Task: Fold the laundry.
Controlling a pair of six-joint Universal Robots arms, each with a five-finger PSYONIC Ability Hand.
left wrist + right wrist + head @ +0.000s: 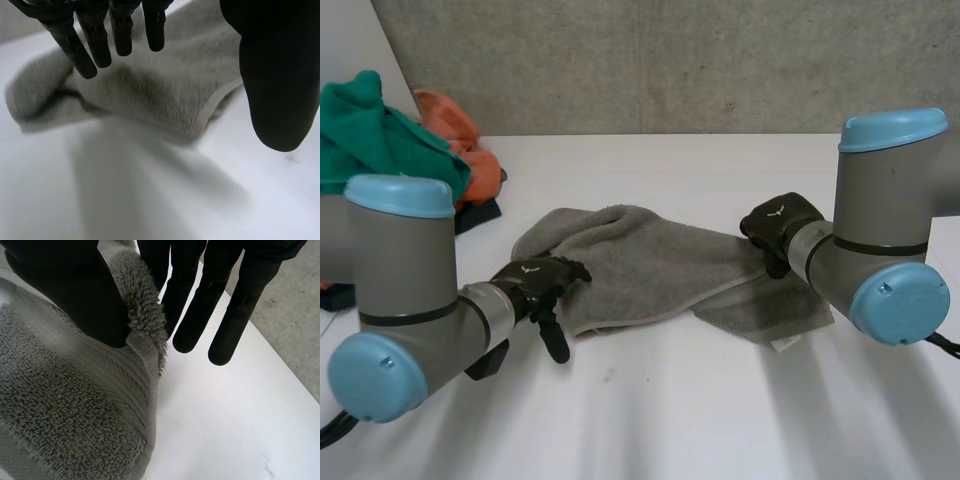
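Item: grey towel (pixel 650 265), rumpled and partly doubled over on the white tabletop (pixel 720 400), lying between the two hands. Right hand (pixel 775 222): the towel's edge is pinched between thumb (pixel 75 295) and straight fingers (pixel 192 315), likely so that end can be lifted across. Left hand (pixel 532 282): fingers (pixel 95 45) released, spread just above the hemmed corner, probably poised to take it. Bare tabletop beyond both sets of fingertips leaves room to spread. Green and orange clothes (pixel 380 140) lie well apart.
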